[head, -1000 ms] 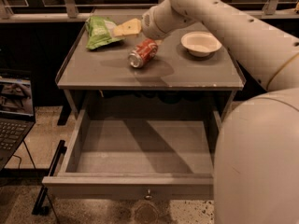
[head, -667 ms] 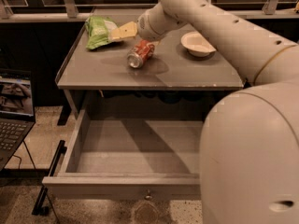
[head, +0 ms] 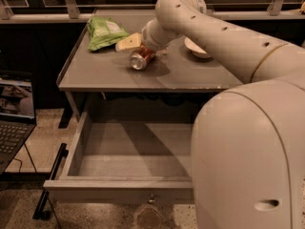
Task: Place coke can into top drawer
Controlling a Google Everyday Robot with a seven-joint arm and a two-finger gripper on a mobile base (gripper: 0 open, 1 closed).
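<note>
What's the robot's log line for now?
gripper: by coke can | coke can: lying on cabinet top | top drawer: open

Office-like lab corner: open black laptop (head: 14, 123), speckled stone floor (head: 43, 144), grey drawer cabinet (head: 81, 147) under window ledge (head: 38, 18); gripper (head: 137, 49) low over tabletop (head: 95, 73).

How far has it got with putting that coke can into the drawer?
Done: the top drawer stands pulled open. In hand: the end effector is at the coke can, which lies on its side on the cabinet top. Left: lifting the can and setting it in the drawer.
</note>
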